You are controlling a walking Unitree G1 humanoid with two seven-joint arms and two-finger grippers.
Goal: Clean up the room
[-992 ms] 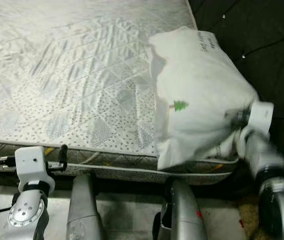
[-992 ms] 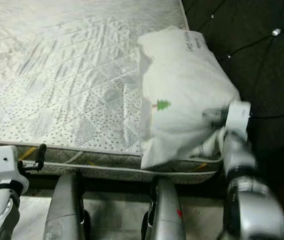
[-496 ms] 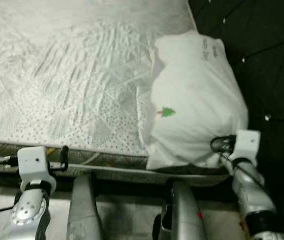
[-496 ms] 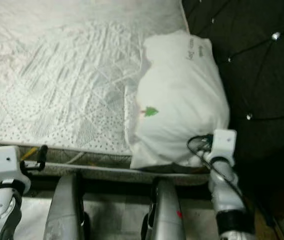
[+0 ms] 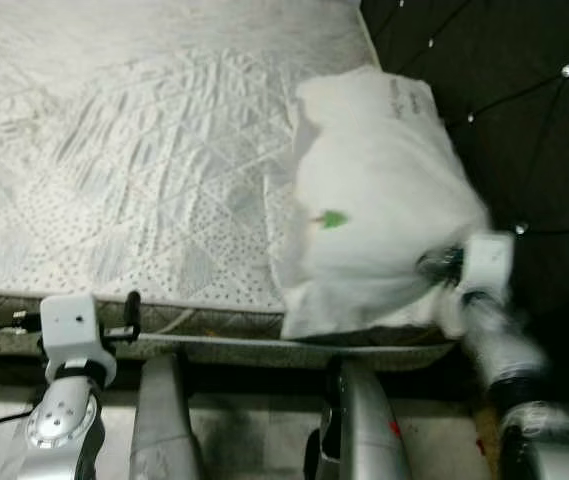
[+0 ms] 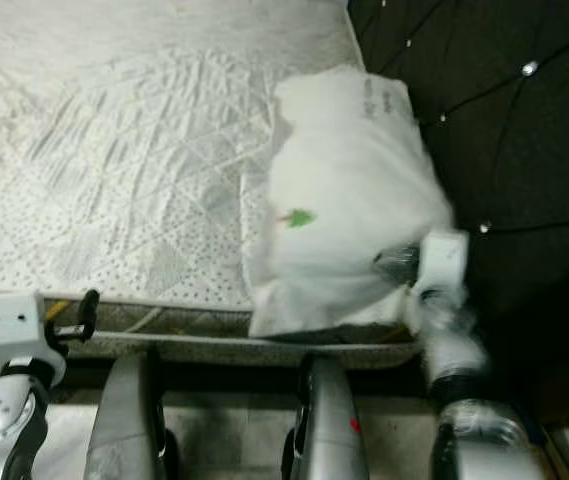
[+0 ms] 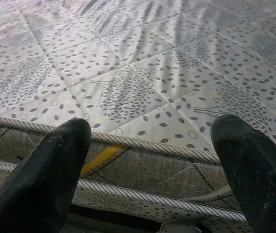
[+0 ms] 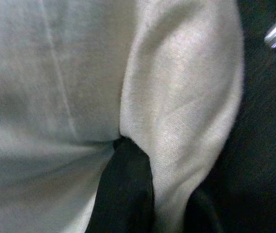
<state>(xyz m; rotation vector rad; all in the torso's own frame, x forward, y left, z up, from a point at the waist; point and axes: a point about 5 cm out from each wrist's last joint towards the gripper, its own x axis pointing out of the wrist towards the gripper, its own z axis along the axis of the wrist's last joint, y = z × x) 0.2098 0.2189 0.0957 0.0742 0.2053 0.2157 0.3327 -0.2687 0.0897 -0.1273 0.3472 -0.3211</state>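
Two grippers: one is working on each side of the robot.
Bed (image 5: 164,150): it is lying in front of the robot with a bare, shiny mattress that has stitched lines and little dots on it.
Pillow (image 5: 374,200): it is big and white and is sitting on the near right corner of the bed, hanging a bit over the edge. It is looking a little blurry.
Green tree (image 5: 334,219): this small picture is showing on the side of the pillow that is facing the robot.
Headboard (image 5: 504,110): it is black and soft with shiny buttons, and it is standing just to the right of the pillow.
Right gripper (image 8: 128,189): it is reaching into the near right end of the pillow. Its black fingers (image 8: 125,194) are pinching a fold of the white cloth between them.
Left gripper (image 7: 152,160): it is hanging at the near left, low by the edge of the bed. Its two fingers (image 7: 45,170) are spread wide apart and are holding nothing.
Floor (image 5: 254,440): it is pale and is showing near the robot, under the bed's edge.
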